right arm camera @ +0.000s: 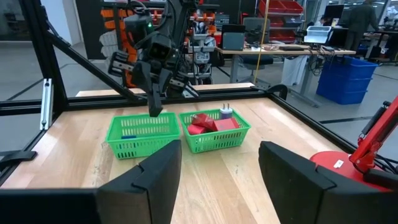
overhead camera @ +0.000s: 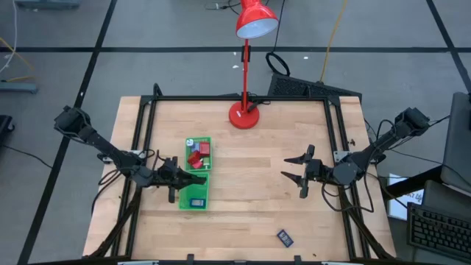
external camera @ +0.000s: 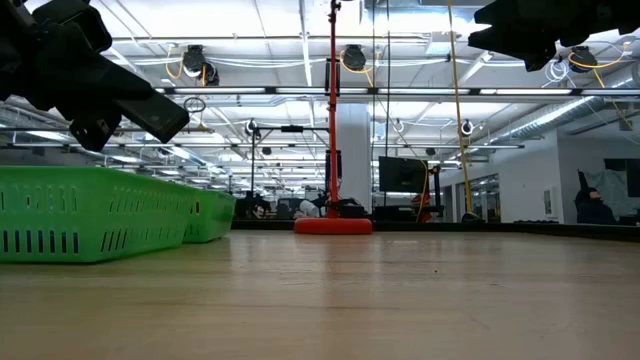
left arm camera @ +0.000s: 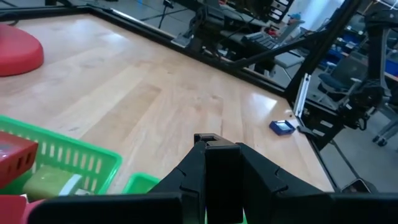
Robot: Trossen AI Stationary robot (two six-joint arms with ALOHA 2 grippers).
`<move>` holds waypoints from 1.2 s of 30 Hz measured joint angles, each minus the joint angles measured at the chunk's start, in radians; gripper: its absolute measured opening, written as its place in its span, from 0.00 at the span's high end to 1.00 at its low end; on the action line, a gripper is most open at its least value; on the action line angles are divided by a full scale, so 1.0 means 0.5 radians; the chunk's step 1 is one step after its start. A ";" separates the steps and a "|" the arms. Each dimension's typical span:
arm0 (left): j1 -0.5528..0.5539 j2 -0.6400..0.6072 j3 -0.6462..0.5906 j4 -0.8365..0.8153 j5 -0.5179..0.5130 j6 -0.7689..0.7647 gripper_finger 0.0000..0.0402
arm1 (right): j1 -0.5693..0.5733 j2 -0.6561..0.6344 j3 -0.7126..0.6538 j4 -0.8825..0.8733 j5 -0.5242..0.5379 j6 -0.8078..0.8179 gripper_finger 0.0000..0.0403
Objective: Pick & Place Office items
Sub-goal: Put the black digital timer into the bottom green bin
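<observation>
One office item is left out on the bench (overhead camera: 257, 213): a small dark rectangle with a blue face (overhead camera: 285, 237), seen lying flat at the lower right of the high view, near the front edge and well apart from everything else. The other pieces are already held in the two green baskets at centre left; red blocks (overhead camera: 197, 154) are seen in the upper basket and a blue-faced piece (overhead camera: 197, 201) in the lower one.

The right pincer (overhead camera: 291, 169) is held open and empty above bare wood at centre right, its fingers pointed toward the baskets. The left pincer (overhead camera: 199, 179) is closed, nothing is gripped by it, and it is parked over the lower basket.

The step in hand is judged to be the fetching of the last rectangle, and the right arm is the better placed for it. For this to be done well, the right pincer should be swung toward the lower edge of the frame and brought straight over the piece. The piece lies slightly askew, so the fingers should be turned to straddle its shorter sides. Since it is thin, the fingertips should be lowered almost to the wood before closing, or it may be pushed away instead of caught. The left pincer should be drawn clear of the baskets before any drop, so that the arms are not crossed.
</observation>
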 joint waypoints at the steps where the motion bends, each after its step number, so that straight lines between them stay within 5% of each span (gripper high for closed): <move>1: 0.000 0.000 0.000 0.000 0.009 0.000 0.84 | 0.000 0.000 0.000 0.000 0.000 0.000 0.50; 36: -0.059 0.003 0.000 -0.557 0.036 -0.607 0.84 | -0.001 0.050 0.001 -0.001 0.006 0.000 0.50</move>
